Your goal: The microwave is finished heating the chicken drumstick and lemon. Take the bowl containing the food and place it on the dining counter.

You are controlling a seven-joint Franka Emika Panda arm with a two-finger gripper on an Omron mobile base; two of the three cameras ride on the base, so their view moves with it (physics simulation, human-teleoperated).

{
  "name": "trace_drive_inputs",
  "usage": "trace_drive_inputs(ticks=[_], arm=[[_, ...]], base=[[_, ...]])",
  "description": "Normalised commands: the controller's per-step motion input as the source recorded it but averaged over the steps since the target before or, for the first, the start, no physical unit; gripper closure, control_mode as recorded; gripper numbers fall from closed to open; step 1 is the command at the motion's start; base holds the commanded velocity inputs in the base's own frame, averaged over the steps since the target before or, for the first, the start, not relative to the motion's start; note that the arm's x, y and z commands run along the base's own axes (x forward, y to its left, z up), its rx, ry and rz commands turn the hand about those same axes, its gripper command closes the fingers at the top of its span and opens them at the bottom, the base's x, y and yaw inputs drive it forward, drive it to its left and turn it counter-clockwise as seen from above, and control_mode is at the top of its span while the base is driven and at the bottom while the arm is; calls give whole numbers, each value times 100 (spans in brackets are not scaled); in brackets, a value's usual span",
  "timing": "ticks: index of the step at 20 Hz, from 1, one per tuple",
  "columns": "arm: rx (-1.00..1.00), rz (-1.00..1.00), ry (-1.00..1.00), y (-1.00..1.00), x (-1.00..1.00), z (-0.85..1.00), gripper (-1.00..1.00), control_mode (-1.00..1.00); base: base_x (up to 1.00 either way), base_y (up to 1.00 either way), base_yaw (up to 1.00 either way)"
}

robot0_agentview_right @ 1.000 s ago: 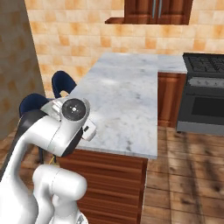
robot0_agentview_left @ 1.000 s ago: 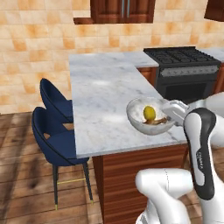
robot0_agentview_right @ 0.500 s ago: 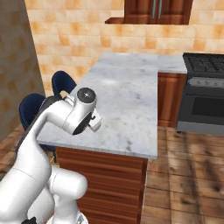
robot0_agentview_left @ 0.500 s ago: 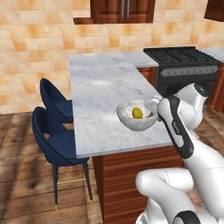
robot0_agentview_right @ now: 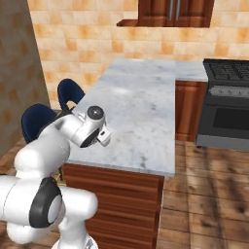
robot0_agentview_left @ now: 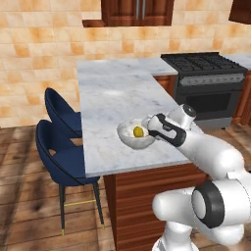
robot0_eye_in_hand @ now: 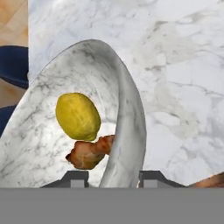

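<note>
Bowl [robot0_agentview_left: 133, 135] over surface [robot0_agentview_left: 112, 88], tool [robot0_agentview_left: 148, 126] clamped on its rim.
Left to right: stools [robot0_agentview_left: 61, 142], bowl with lemon [robot0_agentview_left: 138, 131] and drumstick [robot0_eye_in_hand: 89, 153] near the front edge, tool on bowl's right rim, stove [robot0_agentview_left: 208, 81].

Smooth marbled stone look on bowl [robot0_eye_in_hand: 122, 109] and dining counter [robot0_agentview_left: 117, 93]; waxy yellow lemon [robot0_eye_in_hand: 77, 116]; rough browned chicken drumstick [robot0_eye_in_hand: 89, 153]; reddish wood base [robot0_agentview_left: 147, 196].
</note>
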Motion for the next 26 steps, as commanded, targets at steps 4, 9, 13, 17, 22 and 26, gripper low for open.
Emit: trace_drive_inputs(ticks=[4, 9, 13, 17, 22, 26], arm=[[-1, 0, 0, 19, 89, -47, 100, -100], [0, 0, 2, 2, 37, -7, -100, -100], [0, 0, 0, 0, -4, 3, -100, -100], [2, -2, 0, -10, -61, 75, -100, -100], [3, -3, -3, -15, -98, 100, -100, -100], [1, 0, -7, -1, -100, 100, -100, -100]], base=[[0, 0, 0], [0, 0, 0], [0, 0, 0], [0, 0, 0], [0, 0, 0], [0, 0, 0]])
